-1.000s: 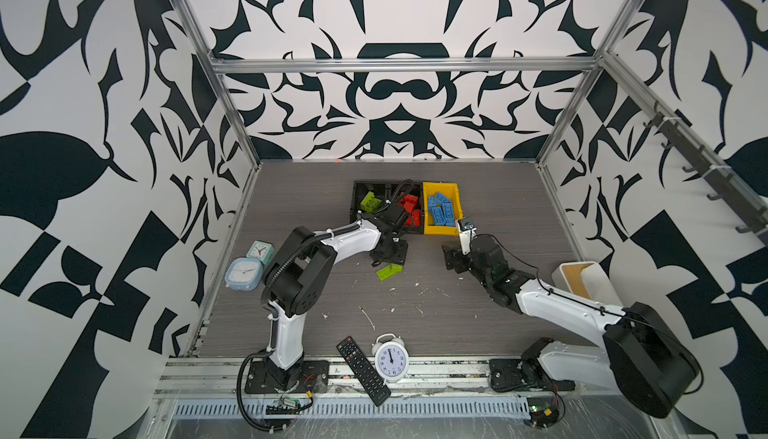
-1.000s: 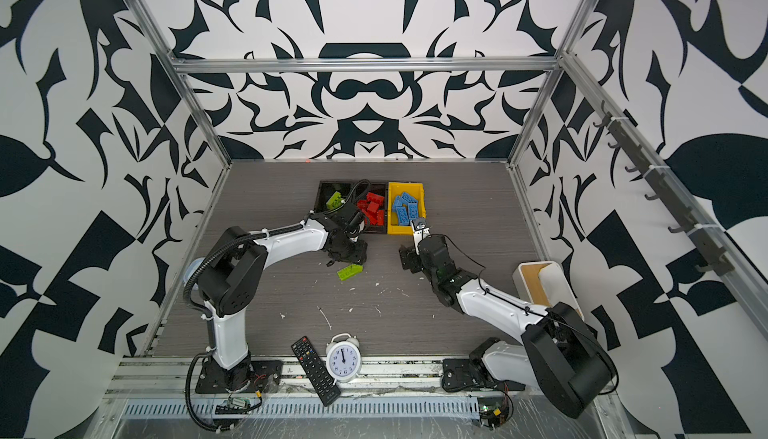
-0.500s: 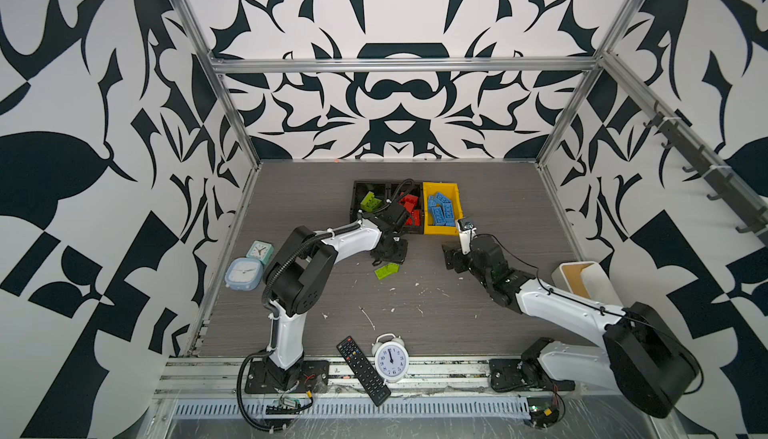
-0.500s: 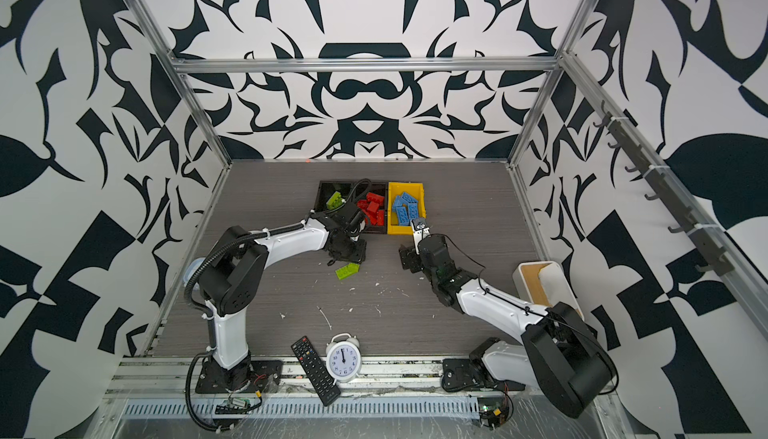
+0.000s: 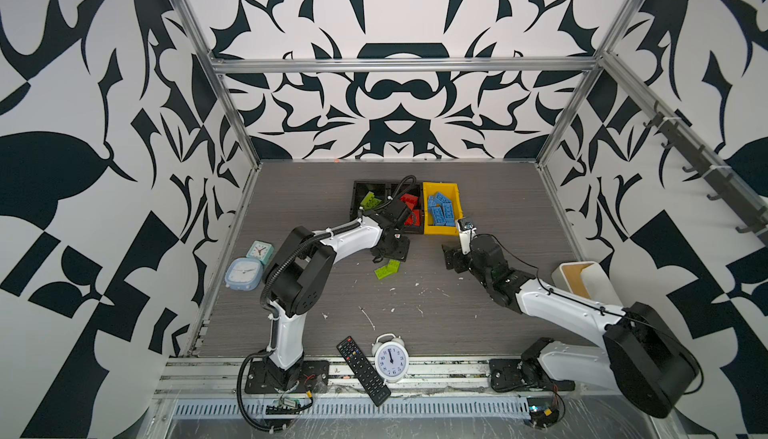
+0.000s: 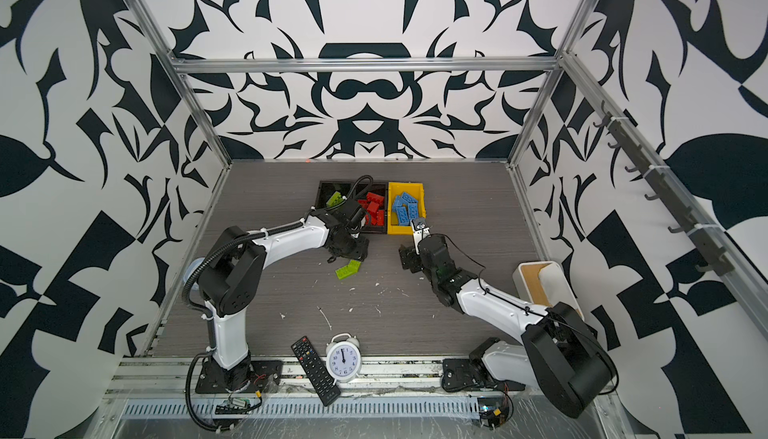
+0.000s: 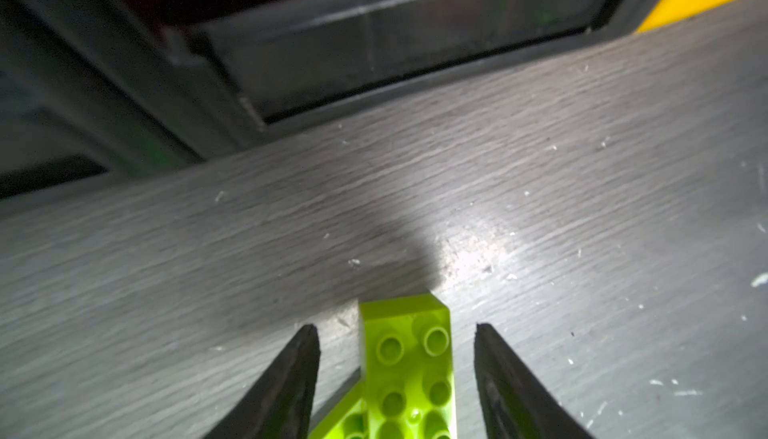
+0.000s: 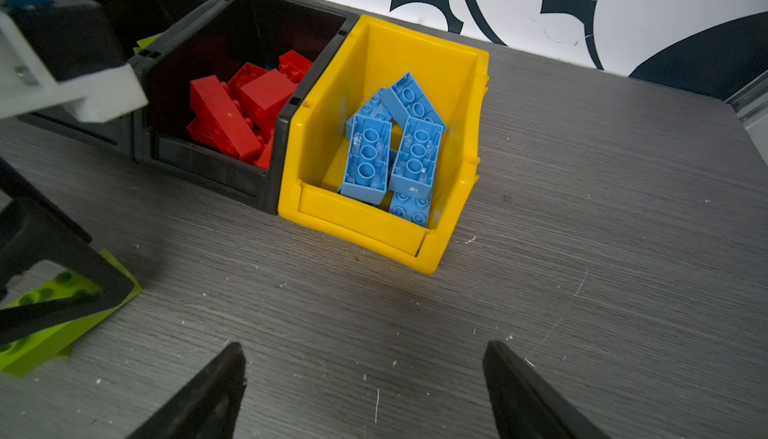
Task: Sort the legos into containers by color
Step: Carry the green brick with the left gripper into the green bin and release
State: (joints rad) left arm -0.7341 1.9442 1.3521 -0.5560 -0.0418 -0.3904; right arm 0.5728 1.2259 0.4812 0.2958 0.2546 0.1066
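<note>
At the front edge lay a flat black remote (image 5: 363, 370) and a round white clock (image 5: 391, 358). The bench (image 5: 478, 324) was matte grey wood-grain, scratched and flecked with white crumbs. On it, near the bins, a glossy lime green brick (image 5: 387, 269) lay propped on another, studs up. The left claw (image 7: 395, 326) straddled it, tapered black fingers apart, with a sliver of bench showing on each side, so it gripped nothing. The right claw (image 8: 363, 344) hovered beside it over bare bench, spread wide and empty. Farther back three bins stood wall to wall. A black bin (image 5: 365, 186) held more green bricks (image 5: 368, 199). A second black bin (image 8: 208, 166) was heaped with red bricks (image 8: 232, 112). A yellow bin (image 8: 361, 220) with a sloped front held blue bricks (image 8: 390, 154), most with hollow undersides up. Black-and-white patterned walls (image 5: 395, 116) in aluminium framing (image 5: 395, 66) closed the cell.
</note>
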